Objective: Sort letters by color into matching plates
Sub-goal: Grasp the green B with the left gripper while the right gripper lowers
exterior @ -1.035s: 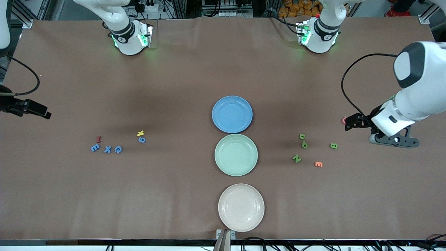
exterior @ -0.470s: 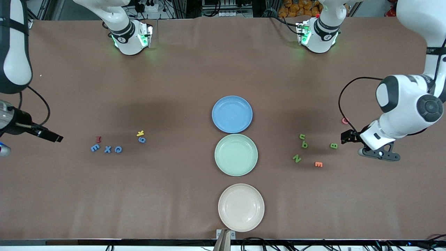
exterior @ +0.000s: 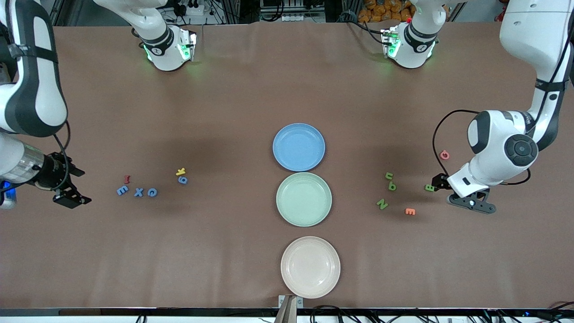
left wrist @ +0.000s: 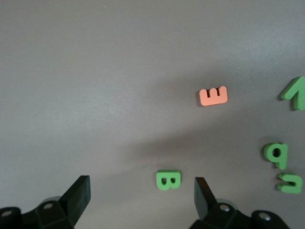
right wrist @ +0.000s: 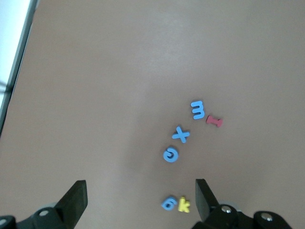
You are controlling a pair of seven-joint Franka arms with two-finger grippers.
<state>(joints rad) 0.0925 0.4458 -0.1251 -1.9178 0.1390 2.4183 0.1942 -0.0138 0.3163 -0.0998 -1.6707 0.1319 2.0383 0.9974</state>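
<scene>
The blue plate (exterior: pixel 298 147) and the mint green plate (exterior: pixel 304 199) lie mid-table, the green one nearer the front camera. Several blue letters (exterior: pixel 138 192) lie toward the right arm's end. In the right wrist view these blue letters (right wrist: pixel 181 134) appear ahead of my right gripper (right wrist: pixel 140 186), which is open and holds nothing. In the front view my right gripper (exterior: pixel 68 186) hovers beside them. Several green letters (exterior: pixel 392 185) lie toward the left arm's end. My left gripper (exterior: pixel 437 183) is open and still well above the table, with the green B (left wrist: pixel 168 180) below this left gripper (left wrist: pixel 141 186), untouched.
A cream-beige plate (exterior: pixel 310 267) sits nearest the front camera. A yellow K (exterior: pixel 180 171) touches the blue 6, and a red I (exterior: pixel 127 179) lies beside the blue E. An orange E (exterior: pixel 410 211) and a pink letter (exterior: pixel 444 155) lie near the green ones.
Both arms have swung in and come down. The left gripper has come down toward the green B. The right gripper has moved closer to the blue letters.
</scene>
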